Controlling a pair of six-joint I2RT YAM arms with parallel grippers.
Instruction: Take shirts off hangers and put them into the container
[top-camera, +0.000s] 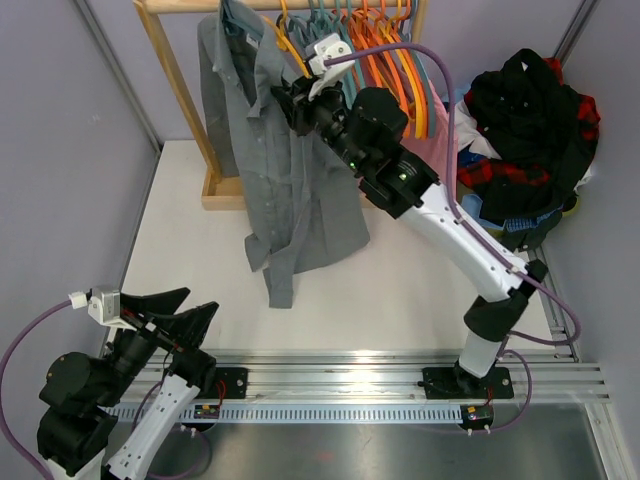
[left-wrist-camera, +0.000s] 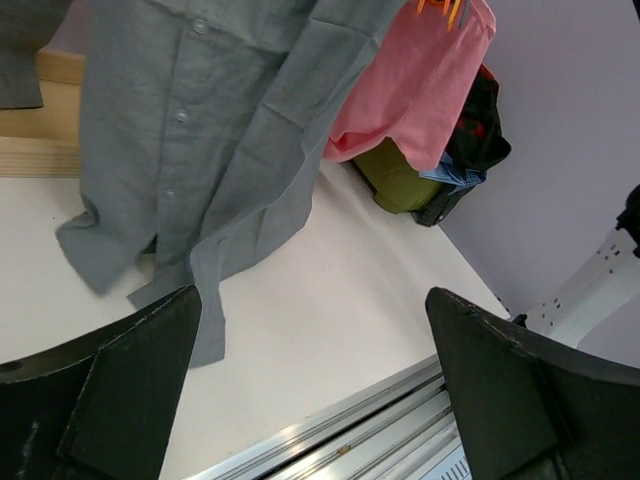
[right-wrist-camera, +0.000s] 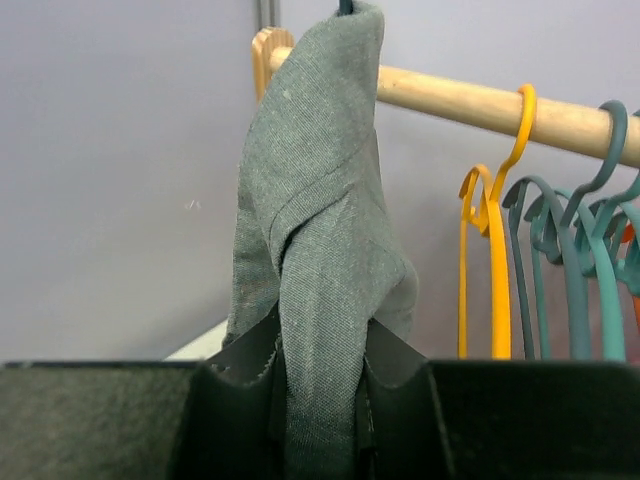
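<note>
A grey shirt (top-camera: 285, 170) hangs from the wooden rail (right-wrist-camera: 450, 100), and its hem and one sleeve trail on the white table. My right gripper (top-camera: 284, 100) is raised to the shirt's shoulder and is shut on a fold of the grey shirt (right-wrist-camera: 320, 220), with cloth bunched between the jaws. The hanger under the shirt is almost wholly hidden. Bare orange and teal hangers (top-camera: 385, 40) crowd the rail to the right. The yellow-green container (left-wrist-camera: 395, 180) stands at the far right, with black and plaid shirts (top-camera: 530, 125) heaped in it. My left gripper (top-camera: 195, 305) hangs open and empty near the table's front edge.
A pink garment (left-wrist-camera: 420, 90) hangs beside the container. The rack's wooden post and base tray (top-camera: 222, 190) stand at the back left. Purple walls close in on both sides, and a metal rail (top-camera: 350, 375) runs along the front edge.
</note>
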